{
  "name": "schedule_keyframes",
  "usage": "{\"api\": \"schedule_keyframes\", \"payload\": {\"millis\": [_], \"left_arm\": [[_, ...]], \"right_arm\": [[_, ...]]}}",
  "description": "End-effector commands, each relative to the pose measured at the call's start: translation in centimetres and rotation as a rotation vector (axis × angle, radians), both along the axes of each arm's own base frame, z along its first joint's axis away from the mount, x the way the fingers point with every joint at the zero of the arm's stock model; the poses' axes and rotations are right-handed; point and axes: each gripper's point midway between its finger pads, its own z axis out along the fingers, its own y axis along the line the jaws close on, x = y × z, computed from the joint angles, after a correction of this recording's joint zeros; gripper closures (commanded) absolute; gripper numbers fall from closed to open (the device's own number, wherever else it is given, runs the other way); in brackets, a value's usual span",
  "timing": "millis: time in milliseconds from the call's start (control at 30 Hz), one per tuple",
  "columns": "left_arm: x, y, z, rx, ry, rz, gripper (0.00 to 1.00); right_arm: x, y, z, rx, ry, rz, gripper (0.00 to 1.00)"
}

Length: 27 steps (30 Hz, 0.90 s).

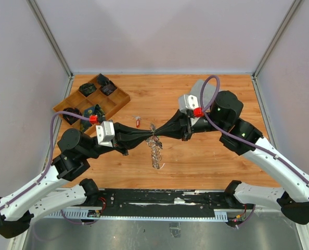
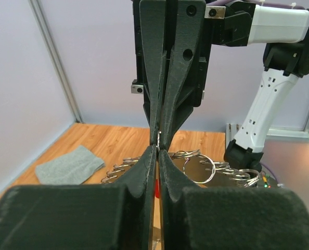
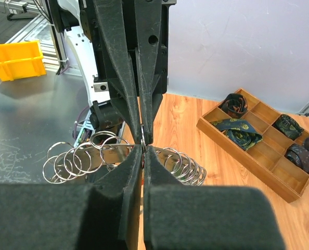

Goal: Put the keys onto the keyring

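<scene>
Left gripper [image 1: 151,132] is clamped shut, tip to tip with the right gripper [image 1: 159,130], which is also clamped shut. Each pinches a sliver of silver metal on the keyring [image 1: 155,152]; can't tell which of its pieces each one has. Keyring trails from that pinch point toward the arm bases in the top view, and its small rings fan out either side of the fingertips in both wrist views. One key [image 1: 138,122] with a red tag lies on the table [image 1: 206,156] near the keyring, on its far-left side and apart from it. Wooden tray [image 3: 237,156] of rolled dark ties sits well left of the keyring, toward the back wall. Grey cloth [image 2: 68,165] lies flat left of the keyring in the left wrist view.
</scene>
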Motion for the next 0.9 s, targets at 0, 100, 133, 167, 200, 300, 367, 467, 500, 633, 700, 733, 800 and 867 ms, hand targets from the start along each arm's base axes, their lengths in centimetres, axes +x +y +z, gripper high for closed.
{"api": "schedule_keyframes", "payload": {"millis": [0,100,133,167,200,300,367,467,500,633,700,733,800,867], "left_arm": [[-0.2,0.3,1.9,-0.042,-0.043,0.002,0.86],[-0.1,0.2,1.7,-0.031,-0.03,0.006,0.75],[0.0,0.2,1.5,-0.027,-0.025,0.01,0.73],[0.1,0.2,1.4,-0.023,-0.016,0.015,0.72],[0.3,0.1,1.3,-0.018,-0.009,0.021,0.7],[1.2,-0.2,0.7,0.009,0.037,0.054,0.68],[1.8,-0.6,0.1,0.05,0.062,0.063,0.68],[2.1,-1.4,-0.8,0.091,0.091,0.054,0.67],[2.2,-1.6,-1.1,0.103,0.1,0.049,0.67],[2.4,-2.5,-2.3,0.148,0.121,0.027,0.67],[2.4,-2.7,-2.6,0.159,0.127,0.019,0.67],[2.4,-2.8,-2.7,0.162,0.126,0.017,0.67],[2.4,-3.0,-2.9,0.171,0.126,0.011,0.67],[2.4,-3.2,-3.1,0.181,0.124,0.004,0.66]], "right_arm": [[-0.2,-0.2,0.2,-0.04,-0.009,0.013,0.99],[-0.2,-0.6,-0.2,-0.09,-0.014,0.002,0.99],[-0.1,-0.8,-0.3,-0.107,-0.019,-0.004,0.99],[-0.1,-1.0,-0.5,-0.124,-0.026,-0.01,0.99],[0.1,-1.2,-0.6,-0.144,-0.033,-0.02,0.99],[0.4,-2.2,-1.2,-0.235,-0.06,-0.046,0.99],[0.6,-2.9,-2.0,-0.31,-0.069,-0.062,0.99],[1.2,-3.9,-3.1,-0.413,-0.081,-0.086,0.99],[1.3,-4.2,-3.3,-0.441,-0.082,-0.094,0.99],[1.9,-5.2,-4.1,-0.529,-0.086,-0.126,0.99],[2.1,-5.6,-4.5,-0.568,-0.089,-0.132,0.99],[2.2,-5.6,-4.7,-0.588,-0.09,-0.134,0.99],[2.4,-5.8,-4.9,-0.62,-0.095,-0.139,0.99],[2.5,-5.7,-5.0,-0.642,-0.103,-0.139,0.99]]}}
